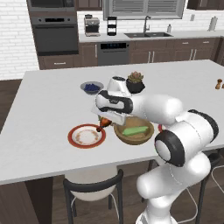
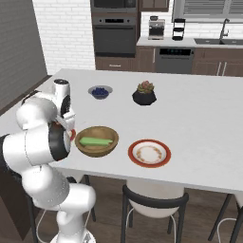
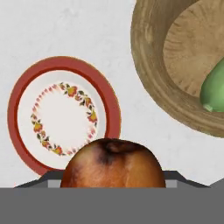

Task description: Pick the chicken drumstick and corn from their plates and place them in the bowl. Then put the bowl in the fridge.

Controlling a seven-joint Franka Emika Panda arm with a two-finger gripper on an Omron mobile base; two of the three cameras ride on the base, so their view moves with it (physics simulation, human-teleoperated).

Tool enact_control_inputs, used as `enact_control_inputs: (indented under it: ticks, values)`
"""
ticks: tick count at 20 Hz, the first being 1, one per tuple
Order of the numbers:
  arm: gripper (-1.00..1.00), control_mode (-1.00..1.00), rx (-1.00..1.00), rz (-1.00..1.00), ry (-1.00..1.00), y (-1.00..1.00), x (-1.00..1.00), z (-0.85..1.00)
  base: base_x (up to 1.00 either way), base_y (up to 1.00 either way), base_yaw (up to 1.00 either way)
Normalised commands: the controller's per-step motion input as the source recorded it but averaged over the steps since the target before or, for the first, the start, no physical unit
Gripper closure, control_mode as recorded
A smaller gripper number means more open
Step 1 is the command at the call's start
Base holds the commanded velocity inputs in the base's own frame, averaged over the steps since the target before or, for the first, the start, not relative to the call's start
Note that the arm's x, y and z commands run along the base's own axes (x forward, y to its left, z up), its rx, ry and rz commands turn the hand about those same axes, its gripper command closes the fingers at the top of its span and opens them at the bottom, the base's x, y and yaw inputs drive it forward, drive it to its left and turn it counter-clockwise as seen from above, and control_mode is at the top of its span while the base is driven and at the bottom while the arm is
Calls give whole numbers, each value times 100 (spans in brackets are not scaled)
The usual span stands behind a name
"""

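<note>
My gripper (image 1: 105, 121) is shut on the chicken drumstick (image 3: 113, 164), a glossy orange-brown piece held just above the counter. It hangs between the left plate (image 1: 86, 136) and the wooden bowl (image 1: 134, 136). In the hand view the emptied plate (image 3: 61, 113) lies to the left and the bowl (image 3: 153, 65) to the upper right. The pale green corn (image 1: 135, 130) lies inside the bowl. The second plate (image 2: 149, 153) stands empty on the bowl's other side. The fridge is out of view.
A small grey bowl of blueberries (image 1: 91, 87) and a black plant pot (image 1: 135, 83) stand farther back on the white island. Two shakers (image 1: 218, 84) sit at the far right edge. A dark stool (image 1: 94, 186) is tucked under the near edge.
</note>
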Motion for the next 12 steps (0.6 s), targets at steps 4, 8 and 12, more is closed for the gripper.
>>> enact_control_inputs:
  ticks: [4, 8, 12]
  values:
    - [100, -100, 0, -9, 1, -100, -54, 11, 0, 0, 0]
    - [100, -100, 0, -12, 5, -100, 0, 0, 0, 0, 0]
    - [100, -100, 0, -15, 10, -91, 45, 0, 0, 0, 0]
